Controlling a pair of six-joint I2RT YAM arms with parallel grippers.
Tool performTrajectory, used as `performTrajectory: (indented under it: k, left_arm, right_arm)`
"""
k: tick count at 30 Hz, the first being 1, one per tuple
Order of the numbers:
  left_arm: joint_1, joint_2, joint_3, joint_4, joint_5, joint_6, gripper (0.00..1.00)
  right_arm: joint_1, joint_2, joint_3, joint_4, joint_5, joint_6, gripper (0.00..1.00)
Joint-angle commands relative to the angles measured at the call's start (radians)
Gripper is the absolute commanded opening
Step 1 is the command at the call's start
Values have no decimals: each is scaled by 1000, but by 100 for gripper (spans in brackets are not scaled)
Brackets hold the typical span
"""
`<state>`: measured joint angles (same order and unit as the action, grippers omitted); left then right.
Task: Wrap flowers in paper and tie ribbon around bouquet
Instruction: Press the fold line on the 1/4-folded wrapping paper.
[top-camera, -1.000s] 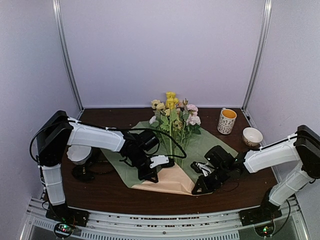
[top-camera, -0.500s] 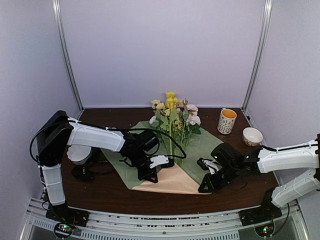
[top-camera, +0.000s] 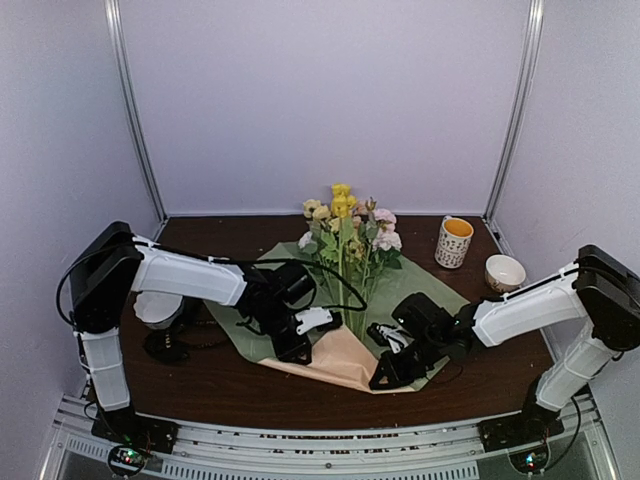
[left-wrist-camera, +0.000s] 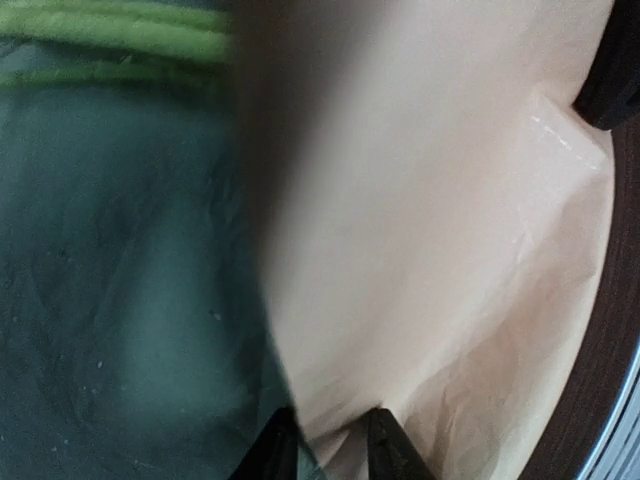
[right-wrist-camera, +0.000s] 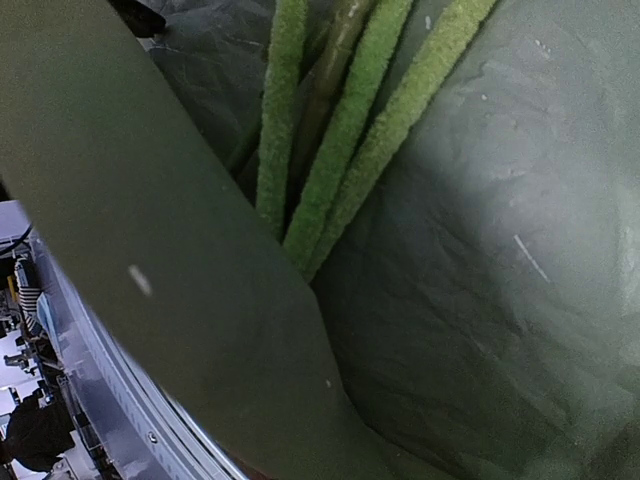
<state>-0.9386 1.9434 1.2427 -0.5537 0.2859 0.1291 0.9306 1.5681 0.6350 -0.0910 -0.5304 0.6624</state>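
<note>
The paper (top-camera: 425, 285) lies spread on the tabletop (top-camera: 490, 375), green face up, its near corner folded over to show peach. The flowers (top-camera: 345, 230) lie along the paper's middle, blossoms past its far corner, stems toward the fold. The left claw (top-camera: 298, 350) sits at the fold's left edge, its 2 fingertips (left-wrist-camera: 385, 450) slightly apart over the peach side. The right claw (top-camera: 385, 376) is closed on the paper's near right edge, a flap raised beside the stems.
</note>
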Motion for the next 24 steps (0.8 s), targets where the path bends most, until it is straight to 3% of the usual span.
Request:
performTrajectory:
  k: [1,5,9,13,20,24]
  left_arm:
    - [4,-143,-103,107,-199,-132,37]
    - [-26,-289,-168,127,-361,-176,38]
    - [-200,-354,-183,121,-532,-69,33]
    - [-302,-256,-157,110,-453,-3,20]
    - [-301,-134,-88,96,-488,43,20]
    - [-296,-117,-97,37,-540,-3,19]
  right_arm:
    - [4,20,-18,-59,64,9,7]
    - [6,1,-7,-70,99,8,7]
    - [22,-3,9,-80,115,5,7]
    - [36,-32,-8,-62,130,33,7]
    - [39,-14,-21,1,116,69,8]
    - [41,-36,-23,-12,133,70,8]
